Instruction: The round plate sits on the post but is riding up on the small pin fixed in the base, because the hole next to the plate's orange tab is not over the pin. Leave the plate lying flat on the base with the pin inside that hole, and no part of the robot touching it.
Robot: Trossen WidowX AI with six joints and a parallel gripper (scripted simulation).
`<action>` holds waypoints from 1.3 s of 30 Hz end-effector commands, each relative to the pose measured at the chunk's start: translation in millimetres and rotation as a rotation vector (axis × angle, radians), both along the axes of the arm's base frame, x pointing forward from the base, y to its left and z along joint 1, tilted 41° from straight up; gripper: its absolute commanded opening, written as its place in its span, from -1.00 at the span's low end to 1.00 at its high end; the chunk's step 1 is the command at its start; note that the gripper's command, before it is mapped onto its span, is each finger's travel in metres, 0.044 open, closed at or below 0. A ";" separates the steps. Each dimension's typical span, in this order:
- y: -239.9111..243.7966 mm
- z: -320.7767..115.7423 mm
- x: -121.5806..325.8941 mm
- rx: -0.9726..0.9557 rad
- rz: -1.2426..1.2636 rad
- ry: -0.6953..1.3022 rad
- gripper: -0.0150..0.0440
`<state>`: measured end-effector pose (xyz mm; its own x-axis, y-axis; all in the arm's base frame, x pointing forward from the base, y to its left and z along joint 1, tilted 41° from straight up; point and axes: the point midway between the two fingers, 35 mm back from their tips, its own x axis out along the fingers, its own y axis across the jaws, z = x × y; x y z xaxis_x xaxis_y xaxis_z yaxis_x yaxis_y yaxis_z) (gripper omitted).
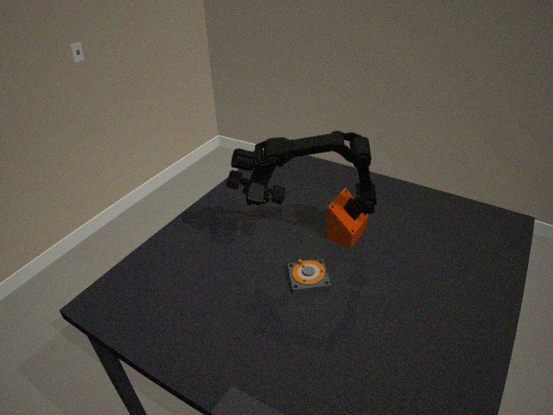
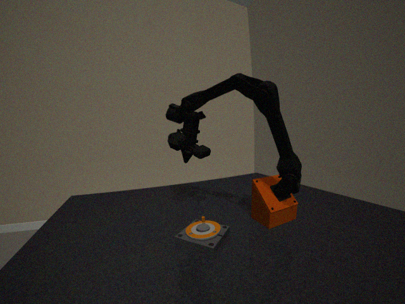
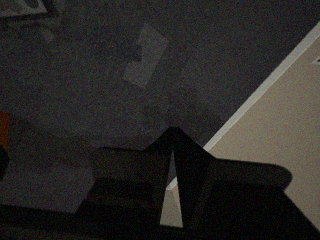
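The arm point(image 2: 261, 98) and its fingers are showing matte black throughout. The mounting block point(image 1: 346, 220) under the arm is showing bright orange with small dark dots near its corners. The counter point(image 1: 402, 290) is showing a dark charcoal. The base point(image 1: 308, 275) is showing mid grey, the round plate point(image 1: 308, 271) is showing an orange ring around a pale grey-white centre, and its tab point(image 2: 203, 218) is showing orange. The walls are showing beige, with a white skirting board point(image 1: 111, 214).

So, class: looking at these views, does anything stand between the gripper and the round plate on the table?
Nothing visible does. The gripper hangs shut and empty, high above the table, off to one side of the plate; only open space lies between them.
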<state>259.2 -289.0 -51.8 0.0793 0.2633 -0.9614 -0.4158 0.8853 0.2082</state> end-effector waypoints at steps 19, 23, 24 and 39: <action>215.1 22.3 36.4 0.465 -0.378 0.222 -0.49; 231.5 3.6 39.1 0.466 -0.378 0.222 -0.49; 234.7 0.1 39.7 0.467 -0.378 0.222 -0.49; 239.9 -1.8 29.4 0.467 -0.378 0.223 -0.49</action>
